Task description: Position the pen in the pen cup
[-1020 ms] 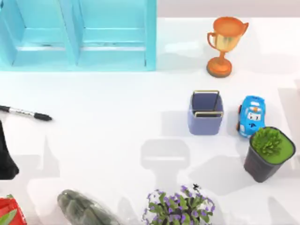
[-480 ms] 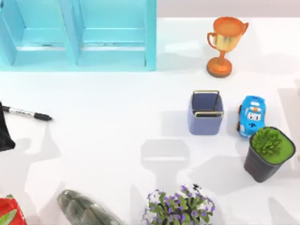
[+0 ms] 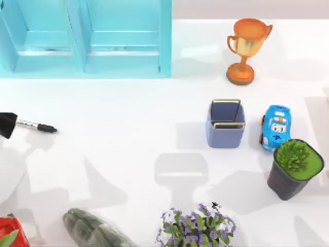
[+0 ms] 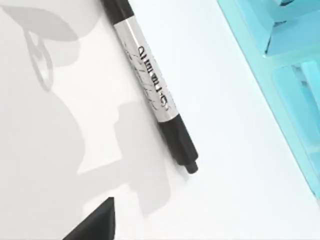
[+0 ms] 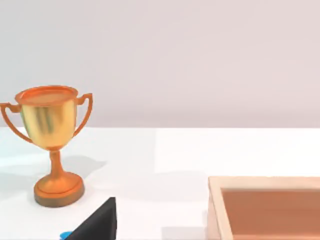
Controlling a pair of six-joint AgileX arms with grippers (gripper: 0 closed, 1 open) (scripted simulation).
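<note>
The pen (image 3: 35, 125) lies flat on the white table at the far left, black at both ends with a silvery middle band. In the left wrist view the pen (image 4: 150, 85) rests free on the table, slanted, with printed lettering on its band. My left gripper (image 3: 6, 125) is at the table's left edge, over the pen's left end; a dark part of it (image 4: 95, 225) shows close to the pen. The pen cup (image 3: 225, 123), a square periwinkle box with a gold rim, stands upright right of centre. A dark piece of my right gripper (image 5: 97, 225) shows in the right wrist view.
A turquoise shelf (image 3: 85, 38) fills the back left. An orange trophy (image 3: 247, 49) stands behind the cup, a blue toy car (image 3: 276, 127) to its right, and a dark pot with a green plant (image 3: 293, 167) nearer. Purple flowers (image 3: 198, 226) and a green bundle (image 3: 90, 229) line the front edge.
My left gripper has travelled up along the table's left edge, from well in front of the pen to over its left end. The pen and cup have not moved.
</note>
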